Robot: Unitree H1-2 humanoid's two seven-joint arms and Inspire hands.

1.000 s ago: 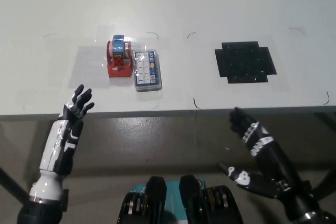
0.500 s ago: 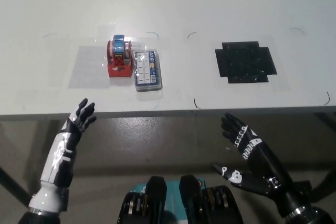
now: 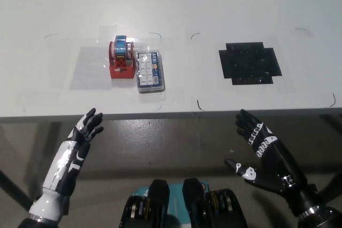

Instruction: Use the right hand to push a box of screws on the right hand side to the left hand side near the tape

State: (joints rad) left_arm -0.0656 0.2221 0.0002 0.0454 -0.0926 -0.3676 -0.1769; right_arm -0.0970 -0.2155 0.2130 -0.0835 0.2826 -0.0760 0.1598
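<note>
Two hands low in the head view, both off the white surface (image 3: 224, 4) and in front of its near edge. On the surface, left of middle: red tape (image 3: 121, 57) with a blue roll on top, and touching its right side a clear box (image 3: 149, 72) with white compartments and a blue label strip along its right edge; writing there too small to read. Farther right, well apart from the box, a black mat (image 3: 249, 63) with stepped corners. Left hand (image 3: 86, 128) white and black, raised at lower left, fingers spread and pointing up toward the surface, holding nothing. Right hand (image 3: 255, 141) black with white markings, at lower right, palm down and inward, fingers apart and empty, thumb out to the left.
</note>
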